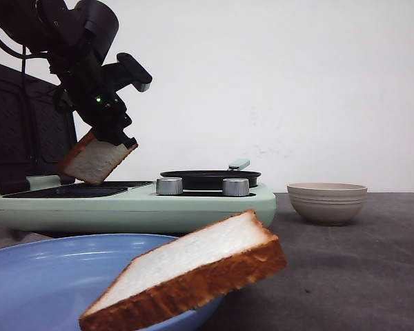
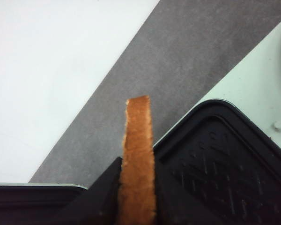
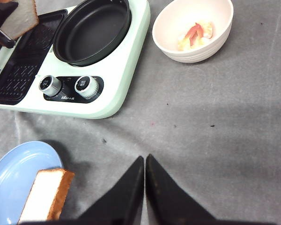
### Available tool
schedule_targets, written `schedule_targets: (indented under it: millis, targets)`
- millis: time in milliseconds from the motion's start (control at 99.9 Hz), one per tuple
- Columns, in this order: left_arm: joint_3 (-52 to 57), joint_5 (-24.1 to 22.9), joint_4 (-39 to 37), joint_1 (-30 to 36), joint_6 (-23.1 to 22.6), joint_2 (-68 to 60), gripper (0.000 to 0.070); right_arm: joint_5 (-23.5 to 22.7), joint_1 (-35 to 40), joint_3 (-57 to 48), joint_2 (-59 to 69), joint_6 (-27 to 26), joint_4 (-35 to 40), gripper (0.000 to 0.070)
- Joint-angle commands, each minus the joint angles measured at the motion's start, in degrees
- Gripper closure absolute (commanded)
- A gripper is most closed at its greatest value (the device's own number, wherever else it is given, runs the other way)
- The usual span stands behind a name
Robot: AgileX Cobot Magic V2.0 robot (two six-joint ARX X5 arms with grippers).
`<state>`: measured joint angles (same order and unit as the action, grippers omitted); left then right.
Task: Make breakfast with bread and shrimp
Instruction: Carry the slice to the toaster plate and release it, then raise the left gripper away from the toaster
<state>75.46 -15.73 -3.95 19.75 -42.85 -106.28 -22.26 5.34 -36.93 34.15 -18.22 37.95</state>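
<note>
At 10 o'clock in the front view, left hand (image 1: pixel 114 138) is clamped on a bread slice (image 1: pixel 95 160), tilted, hanging just above the dark grill plate (image 1: pixel 79 189) of the mint cooker (image 1: pixel 134 207). Second bread slice (image 1: pixel 193 272) leans on the rim of the blue plate (image 1: pixel 48 276) at 6 o'clock. Beige bowl (image 1: pixel 327 202) sits at 3 o'clock on the grey tabletop (image 1: pixel 352 276).

Left wrist view: crust edge of the held slice (image 2: pixel 138 159) pinched between black fingers (image 2: pixel 96 197), grill plate (image 2: pixel 225 168) beside it.

Right wrist view: right hand (image 3: pixel 145 187) has its tips closed together, holding nothing, over bare tabletop (image 3: pixel 215 117). Shrimp (image 3: pixel 195 33) lie in the bowl (image 3: pixel 178 49) at 1 o'clock, round black pan (image 3: pixel 91 30) at 11, plated slice (image 3: pixel 47 197) at 8.
</note>
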Motion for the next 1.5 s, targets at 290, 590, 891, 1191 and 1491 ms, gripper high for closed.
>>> schedule_targets:
  millis: [290, 590, 891, 1191, 1491]
  targets:
    - [1.36, 1.38, 0.13, 0.5, 5.9, -1.38, 0.0532, 0.22, 0.13, -1.05, 0.2, 0.68, -0.39, 0.07]
    - [1.36, 2.29, 0.13, 1.05, 11.67, -1.38, 0.0419, 0.24, 0.13, -1.05, 0.2, 0.68, -0.39, 0.07]
    - [1.36, 2.32, 0.11, 1.4, 14.1, -1.38, 0.0292, 0.24, 0.13, -1.05, 0.2, 0.68, -0.39, 0.07]
    - [1.36, 2.32, 0.13, 2.23, 14.1, -1.38, 0.0225, 0.24, 0.13, -1.05, 0.2, 0.68, -0.39, 0.07]
    - [2.29, 1.53, 1.86, 3.78, 14.08, -0.87, 0.0221, 0.24, 0.13, -1.05, 0.2, 0.68, -0.39, 0.07]
